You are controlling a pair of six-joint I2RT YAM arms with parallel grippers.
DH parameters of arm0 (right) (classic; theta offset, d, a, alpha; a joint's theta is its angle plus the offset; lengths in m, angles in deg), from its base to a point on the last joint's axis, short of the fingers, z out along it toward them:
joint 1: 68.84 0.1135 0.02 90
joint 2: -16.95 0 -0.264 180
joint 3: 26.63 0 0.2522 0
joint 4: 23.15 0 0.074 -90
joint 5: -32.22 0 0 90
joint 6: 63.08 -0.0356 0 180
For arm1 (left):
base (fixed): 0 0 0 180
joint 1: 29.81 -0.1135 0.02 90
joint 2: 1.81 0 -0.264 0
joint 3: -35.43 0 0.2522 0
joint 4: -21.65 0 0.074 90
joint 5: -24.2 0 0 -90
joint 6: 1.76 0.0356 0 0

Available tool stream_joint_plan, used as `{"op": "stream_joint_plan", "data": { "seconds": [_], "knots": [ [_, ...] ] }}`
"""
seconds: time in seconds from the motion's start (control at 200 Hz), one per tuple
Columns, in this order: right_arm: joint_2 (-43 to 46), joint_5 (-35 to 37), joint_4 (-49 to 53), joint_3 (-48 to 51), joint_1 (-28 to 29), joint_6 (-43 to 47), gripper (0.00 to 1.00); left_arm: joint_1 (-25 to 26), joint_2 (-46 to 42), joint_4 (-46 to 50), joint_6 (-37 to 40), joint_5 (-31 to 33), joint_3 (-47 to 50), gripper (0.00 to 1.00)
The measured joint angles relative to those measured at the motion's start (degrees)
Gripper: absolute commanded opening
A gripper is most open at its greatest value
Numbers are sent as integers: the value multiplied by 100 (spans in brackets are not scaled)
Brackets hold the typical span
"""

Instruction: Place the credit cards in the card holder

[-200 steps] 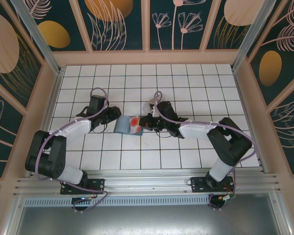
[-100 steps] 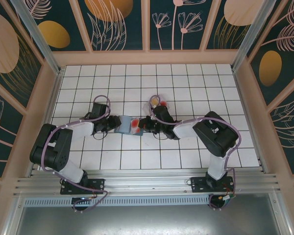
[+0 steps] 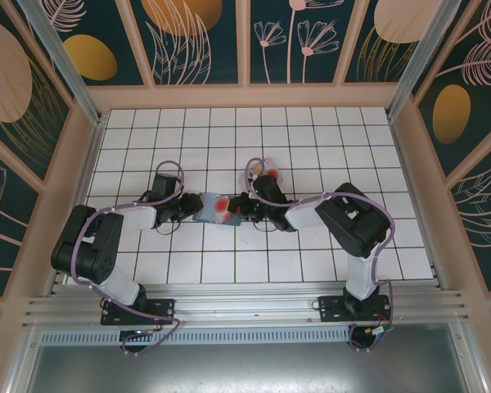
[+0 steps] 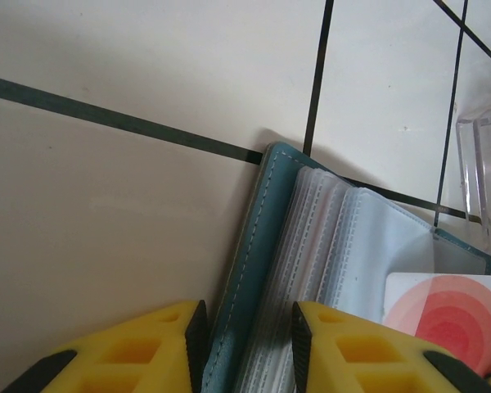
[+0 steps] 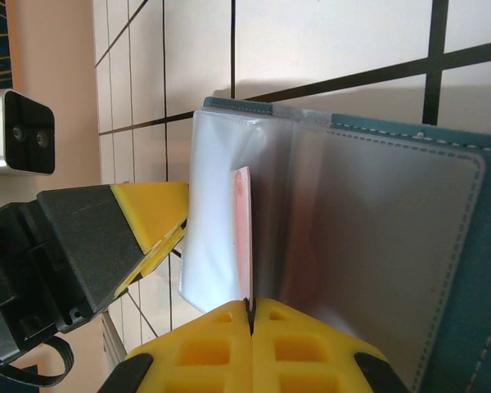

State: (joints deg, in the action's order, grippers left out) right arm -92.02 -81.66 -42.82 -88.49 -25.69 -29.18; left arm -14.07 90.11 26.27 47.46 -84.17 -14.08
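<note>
At desk (image 3: 311, 131) centre, card holder (image 3: 208, 210) straddled by left end effector (image 4: 247, 344), grip can't be told; credit card (image 5: 243, 237), clenched in right end effector (image 5: 252, 315), best kept square to sleeve (image 5: 217, 213).

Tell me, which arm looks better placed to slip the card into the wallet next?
The right arm. The right gripper pinches the red-and-white card edge-on, against the clear sleeves of the open card holder. The left gripper has the holder's edge between its fingers and no card.
</note>
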Motion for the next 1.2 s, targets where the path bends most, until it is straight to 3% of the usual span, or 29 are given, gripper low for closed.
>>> {"op": "stream_joint_plan", "data": {
  "seconds": [0.801,1.201],
  "knots": [
    [-372,162,-407,-164,-61,264,0,-7,-59,-684,-157,-72,380,31],
    [-573,1167,1097,-1355,590,898,0,-46,-68,-942,-323,-68,535,26]
  ]
}}
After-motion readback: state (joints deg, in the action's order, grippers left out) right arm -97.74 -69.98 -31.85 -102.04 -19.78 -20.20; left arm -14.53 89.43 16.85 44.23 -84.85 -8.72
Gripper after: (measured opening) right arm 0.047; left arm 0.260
